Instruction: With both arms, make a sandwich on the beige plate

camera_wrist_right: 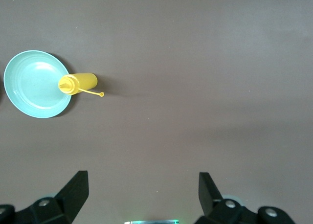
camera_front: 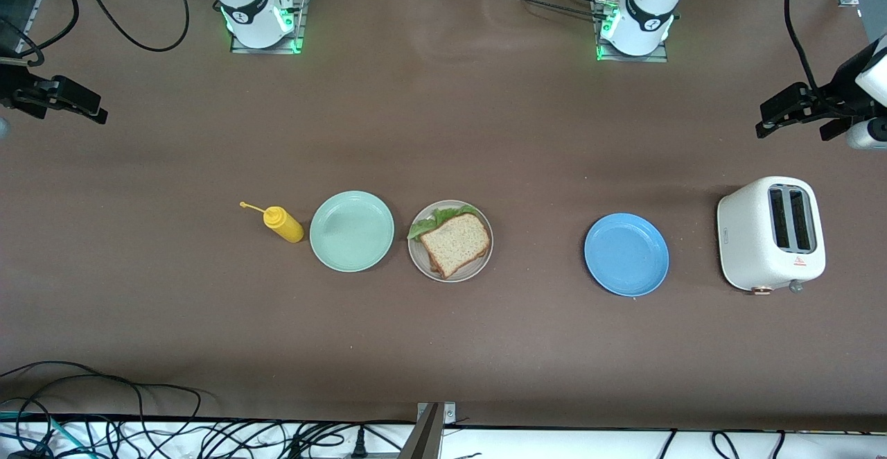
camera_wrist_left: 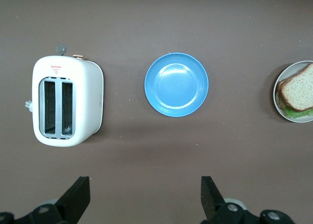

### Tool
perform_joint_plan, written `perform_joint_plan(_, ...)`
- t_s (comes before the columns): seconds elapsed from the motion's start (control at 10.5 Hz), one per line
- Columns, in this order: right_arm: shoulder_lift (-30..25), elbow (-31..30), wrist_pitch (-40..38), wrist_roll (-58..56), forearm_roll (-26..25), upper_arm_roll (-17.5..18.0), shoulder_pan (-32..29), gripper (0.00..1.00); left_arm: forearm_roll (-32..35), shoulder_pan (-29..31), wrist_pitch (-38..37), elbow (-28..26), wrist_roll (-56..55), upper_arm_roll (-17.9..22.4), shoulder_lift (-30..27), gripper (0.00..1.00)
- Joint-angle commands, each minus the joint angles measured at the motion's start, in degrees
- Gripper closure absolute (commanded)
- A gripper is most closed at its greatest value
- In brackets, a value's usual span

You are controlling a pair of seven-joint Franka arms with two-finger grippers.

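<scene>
Sandwich (camera_front: 455, 243): assembled on the beige plate (camera_front: 420, 259), centre of the front view; lettuce showing under the top slice.
Neighbouring plates: mint-green plate (camera_front: 351, 231) and blue plate (camera_front: 626, 254) flank it.
Left gripper (camera_front: 797, 114): upper right edge of frame, fingers spread, holding nothing.
Right gripper (camera_front: 73, 105): upper left edge, fingers spread, holding nothing.
</scene>
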Motion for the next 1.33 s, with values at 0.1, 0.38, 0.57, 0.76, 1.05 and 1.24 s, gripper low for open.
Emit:
perform_joint_plan(0.1, 0.74, 1.56, -0.22, 0.38, -0.81, 0.13, 0.15, 0.0, -1.2, 0.89, -1.55, 1.86, 0.12, -0.38, 0.78, 0.0)
perform_joint_plan(0.38, 0.92, 1.56, 1.28, 0.29, -0.9, 0.13, 0.23, 0.0, -0.76, 0.98, -1.55, 1.86, 0.38, -0.29, 1.39, 0.0)
perform_joint_plan(0.57, 0.92, 1.56, 1.1, -0.06, -1.08, 0.21, 0.23, 0.0, -0.76, 0.89, -1.55, 1.86, 0.47, -0.29, 1.57, 0.0)
perform_joint_plan(0.76, 0.92, 1.56, 1.01, -0.06, -0.9, 0.21, 0.23, 0.0, -0.59, 0.98, -1.55, 1.86, 0.56, -0.29, 1.57, 0.0)
perform_joint_plan(1.05, 0.92, 1.3, 2.24, -0.41, -0.38, 0.21, 0.23, 0.0, -0.67, 1.16, -1.55, 1.86, 0.47, -0.2, 1.57, 0.0)
perform_joint_plan(1.24, 1.18, 1.03, 4.52, -0.59, -0.11, 0.3, 0.23, 0.0, -0.67, 1.07, -1.55, 1.86, 0.47, -0.29, 1.57, 0.0)
